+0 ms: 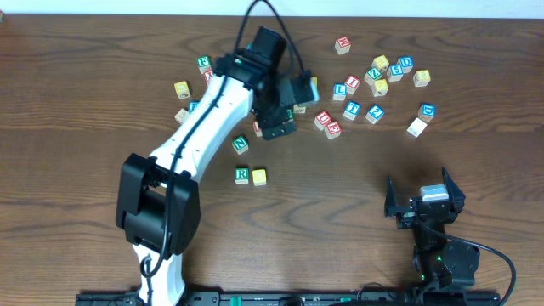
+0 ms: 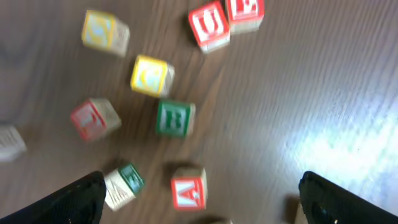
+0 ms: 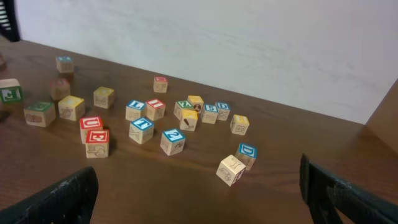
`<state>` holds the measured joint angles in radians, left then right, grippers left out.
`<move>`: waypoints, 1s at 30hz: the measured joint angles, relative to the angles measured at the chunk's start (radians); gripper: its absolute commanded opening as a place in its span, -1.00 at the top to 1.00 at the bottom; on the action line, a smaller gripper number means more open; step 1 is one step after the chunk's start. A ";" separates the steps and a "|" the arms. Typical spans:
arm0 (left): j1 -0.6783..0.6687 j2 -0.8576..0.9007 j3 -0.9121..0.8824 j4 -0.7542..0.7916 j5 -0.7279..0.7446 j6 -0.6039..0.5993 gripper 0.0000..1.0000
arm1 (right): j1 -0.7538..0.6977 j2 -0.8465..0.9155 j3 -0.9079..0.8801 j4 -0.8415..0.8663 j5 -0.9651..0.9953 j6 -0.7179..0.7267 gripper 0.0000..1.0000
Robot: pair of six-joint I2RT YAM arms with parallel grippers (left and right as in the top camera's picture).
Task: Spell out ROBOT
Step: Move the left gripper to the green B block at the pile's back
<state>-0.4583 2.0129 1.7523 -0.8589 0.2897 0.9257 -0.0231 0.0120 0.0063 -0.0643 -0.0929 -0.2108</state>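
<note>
A green R cube (image 1: 242,175) lies near the table's middle with a yellow-faced cube (image 1: 259,176) just to its right. My left gripper (image 1: 289,109) hovers open above a cluster farther back. In the left wrist view, the green B cube (image 2: 174,118) lies ahead of the open left gripper (image 2: 199,205), with a yellow cube (image 2: 151,76) just beyond it. A blue-lettered cube that looks like a T (image 1: 352,109) sits to the right. My right gripper (image 1: 422,197) rests open and empty at the front right, far from all the cubes.
A red A cube (image 2: 188,190) lies between my left fingers, untouched, and a green-sided cube (image 2: 124,183) sits by the left finger. Red U (image 2: 208,25) and E (image 2: 244,12) cubes lie farther ahead. A green N cube (image 1: 240,144) sits above R. Several cubes are scattered at the back right (image 1: 380,62).
</note>
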 measured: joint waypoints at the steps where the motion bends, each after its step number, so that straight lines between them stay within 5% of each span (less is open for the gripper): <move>1: -0.005 0.000 0.000 0.014 0.001 0.011 -0.95 | 0.000 0.000 0.000 0.000 0.000 0.000 -0.99; 30: 0.028 0.184 0.010 0.146 0.058 0.067 -0.96 | 0.000 0.000 0.000 0.000 0.000 0.000 -0.98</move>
<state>-0.4305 2.1971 1.7626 -0.7132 0.3477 0.9928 -0.0231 0.0120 0.0063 -0.0643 -0.0929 -0.2111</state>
